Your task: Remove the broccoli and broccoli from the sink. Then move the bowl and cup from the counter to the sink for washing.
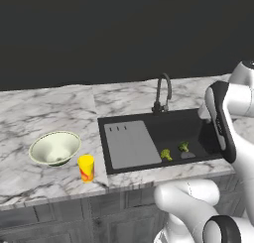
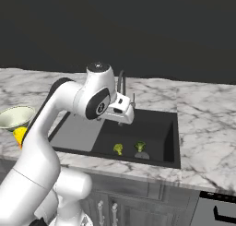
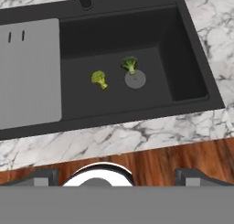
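1. Broccoli is lying in two pieces on the floor of the black sink [image 3: 183, 58]: the yellowish-green floret [image 3: 99, 78] is sitting just left of the darker green floret [image 3: 130, 64] in the hand view, the two near each other but apart.
2. Each floret is showing a bushy head on a short pale stalk; the darker one is resting at the edge of the round grey drain [image 3: 135, 79], its stalk reaching onto it.
3. The sink is presenting a deep open basin on one side and a flat grey panel [image 1: 130, 143] with small slots covering the other side; the dark gooseneck tap [image 1: 162, 93] is rising from the back rim.
4. The bowl [image 1: 55, 148], wide, shallow and pale cream-green, is standing upright on the white marble counter [image 1: 49, 113] to the left of the sink.
5. The cup [image 1: 86, 168], yellow with a red-orange mark, is standing upright just beside the bowl, toward the counter's front edge.
6. The gripper [image 2: 123, 119] is hanging above the basin, over its rear half near the tap, with its fingers spread wide and nothing between them.
7. Steep black walls are ringing the florets, with bare basin floor lying around both of them.
8. A narrow marble strip is running between the basin's front wall and the counter's edge; broader marble is stretching to the right of the sink.
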